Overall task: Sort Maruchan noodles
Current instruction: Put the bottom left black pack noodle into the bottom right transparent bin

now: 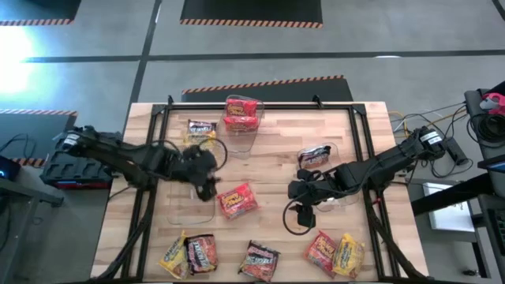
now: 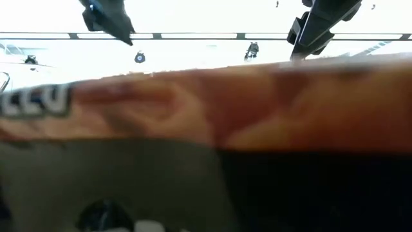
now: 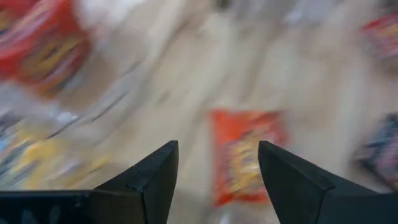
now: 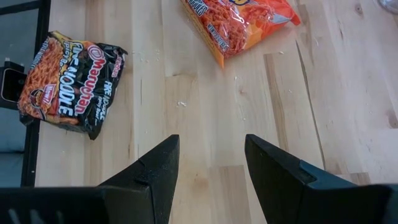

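High view: wooden table (image 1: 268,158); left gripper (image 1: 207,183) beside a red noodle packet (image 1: 237,200) at centre; right gripper (image 1: 301,192) near a bin (image 1: 322,162) holding a dark packet (image 1: 313,157); more packets along the near edge, red ones in a far bin (image 1: 241,118).

Low view: blocked by a close packet (image 2: 206,103).

Left wrist: fingers (image 3: 149,177) apart, empty, red packet between.

Right wrist: fingers (image 4: 155,171) apart, empty, above bare wood; dark packet (image 4: 71,81) and orange-red packet (image 4: 239,22) beyond.

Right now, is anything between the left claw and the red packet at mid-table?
Nothing visible. The left claw is open beside the red packet, with only bare table between its fingers and it.
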Robot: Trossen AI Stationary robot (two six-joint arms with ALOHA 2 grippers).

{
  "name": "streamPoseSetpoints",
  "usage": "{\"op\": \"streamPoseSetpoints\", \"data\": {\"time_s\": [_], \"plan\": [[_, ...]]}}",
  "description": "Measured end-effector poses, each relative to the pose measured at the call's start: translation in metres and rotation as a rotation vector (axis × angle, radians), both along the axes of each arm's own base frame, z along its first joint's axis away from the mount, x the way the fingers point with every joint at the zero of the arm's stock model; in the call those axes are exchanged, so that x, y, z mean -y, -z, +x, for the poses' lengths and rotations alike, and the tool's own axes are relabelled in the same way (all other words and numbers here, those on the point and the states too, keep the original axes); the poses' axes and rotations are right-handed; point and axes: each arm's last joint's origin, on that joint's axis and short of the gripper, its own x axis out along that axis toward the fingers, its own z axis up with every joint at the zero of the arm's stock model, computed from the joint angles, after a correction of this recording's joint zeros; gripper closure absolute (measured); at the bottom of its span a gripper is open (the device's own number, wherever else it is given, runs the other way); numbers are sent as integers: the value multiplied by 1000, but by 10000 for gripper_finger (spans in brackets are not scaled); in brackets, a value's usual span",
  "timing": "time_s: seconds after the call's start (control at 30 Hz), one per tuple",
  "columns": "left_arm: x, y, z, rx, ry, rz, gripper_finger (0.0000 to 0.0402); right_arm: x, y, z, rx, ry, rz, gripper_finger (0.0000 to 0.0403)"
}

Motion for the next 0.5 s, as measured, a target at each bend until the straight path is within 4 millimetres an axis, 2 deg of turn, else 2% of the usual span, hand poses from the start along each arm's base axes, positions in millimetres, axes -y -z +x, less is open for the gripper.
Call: {"op": "streamPoseSetpoints", "data": {"time_s": [0.2, 0.37, 0.5], "plan": [[48, 7, 10, 100, 89, -97, 198, 0, 0, 0, 3, 0, 1, 229], [83, 26, 12, 47, 33, -238, 198, 0, 0, 0, 2, -4, 7, 229], [108, 34, 12, 2, 4, -350, 198, 0, 0, 0, 3, -4, 8, 229]]}}
